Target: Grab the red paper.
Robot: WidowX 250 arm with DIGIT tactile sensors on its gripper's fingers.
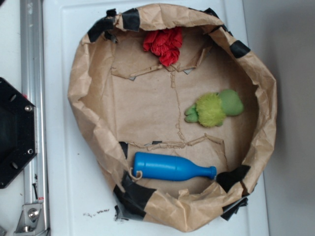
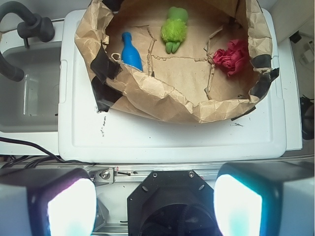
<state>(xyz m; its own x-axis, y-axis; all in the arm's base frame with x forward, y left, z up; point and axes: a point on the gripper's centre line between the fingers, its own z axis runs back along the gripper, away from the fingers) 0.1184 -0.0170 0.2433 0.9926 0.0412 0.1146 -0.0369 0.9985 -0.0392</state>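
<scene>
The robot's black gripper [image 2: 155,204] hung wide open, its two glowing fingertip pads [image 2: 64,206] (blurred by closeness) sitting at seven and five o'clock in the wrist view.

The exterior view looks straight down from close above onto the brown paper wall [image 1: 78,88] ringing the red paper [image 1: 164,45], while the wrist view looks down from farther back, past the gripper [image 2: 155,204] fingers at its bottom edge, onto that same enclosure [image 2: 162,101].
</scene>
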